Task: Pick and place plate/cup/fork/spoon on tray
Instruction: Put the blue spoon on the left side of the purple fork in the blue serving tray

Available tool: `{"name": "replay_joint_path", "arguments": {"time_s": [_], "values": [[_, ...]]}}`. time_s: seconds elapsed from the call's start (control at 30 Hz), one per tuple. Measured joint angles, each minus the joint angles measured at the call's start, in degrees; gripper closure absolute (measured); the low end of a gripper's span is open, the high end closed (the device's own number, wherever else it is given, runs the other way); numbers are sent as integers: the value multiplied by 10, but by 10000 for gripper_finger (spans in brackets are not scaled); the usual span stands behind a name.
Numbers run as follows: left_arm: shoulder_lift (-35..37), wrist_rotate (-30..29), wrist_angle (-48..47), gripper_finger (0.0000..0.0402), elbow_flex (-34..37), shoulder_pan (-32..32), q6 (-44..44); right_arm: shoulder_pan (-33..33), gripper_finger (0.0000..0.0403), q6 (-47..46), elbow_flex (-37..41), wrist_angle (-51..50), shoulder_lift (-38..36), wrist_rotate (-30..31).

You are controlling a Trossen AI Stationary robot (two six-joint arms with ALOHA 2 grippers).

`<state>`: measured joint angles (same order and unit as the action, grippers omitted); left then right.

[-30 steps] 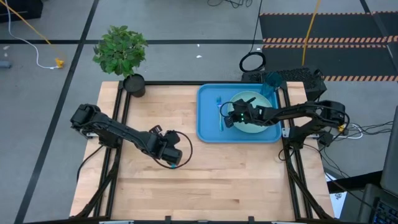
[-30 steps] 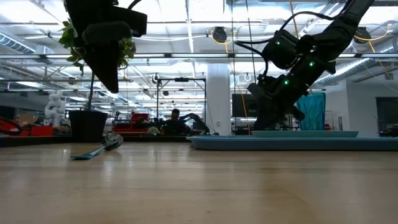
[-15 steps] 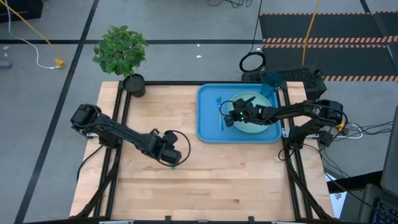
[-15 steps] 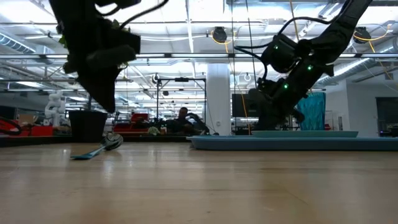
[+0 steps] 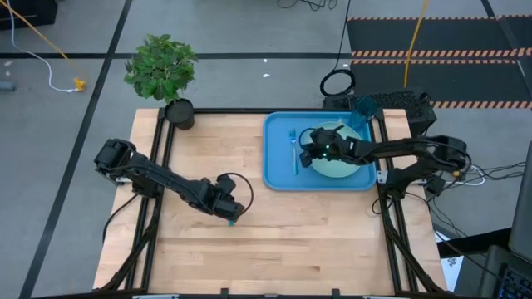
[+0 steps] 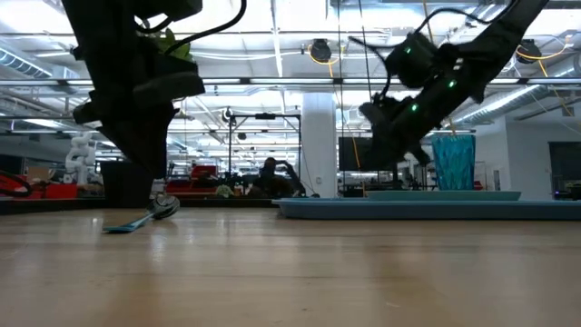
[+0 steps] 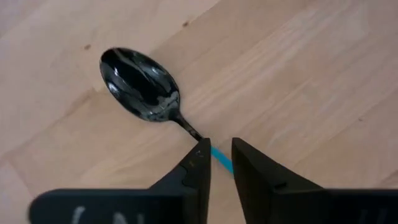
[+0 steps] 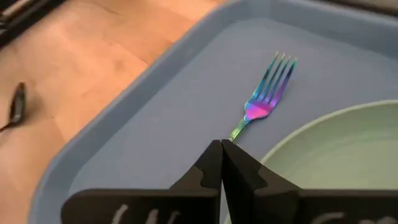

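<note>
The left hand (image 7: pixel 216 163), fingers narrowly apart, straddles the spoon (image 7: pixel 142 85)'s blue handle mid-counter. The right hand (image 8: pixel 221 163), fingers pressed together, hovers over the tray (image 5: pixel 278 170) at the counter's far right corner, beside the fork (image 8: pixel 266 94) and plate (image 8: pixel 336 149).

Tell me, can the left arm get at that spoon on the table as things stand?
Probably yes. The left gripper hangs right over the spoon, its fingers slightly parted astride the light blue handle. The spoon lies alone on the bare table, nothing crowding it.
</note>
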<state>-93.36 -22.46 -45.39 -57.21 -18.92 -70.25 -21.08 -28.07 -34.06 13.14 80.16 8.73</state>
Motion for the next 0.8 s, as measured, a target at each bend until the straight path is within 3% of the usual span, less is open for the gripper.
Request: {"name": "replay_joint_path", "arguments": {"time_s": [0.33,0.8], "values": [[-28,-6,24,270,0,2,-125,18,403,41,0,-104,-164,1],[-93,12,18,288,0,11,-261,24,403,95,1,-264,-300,2]]}}
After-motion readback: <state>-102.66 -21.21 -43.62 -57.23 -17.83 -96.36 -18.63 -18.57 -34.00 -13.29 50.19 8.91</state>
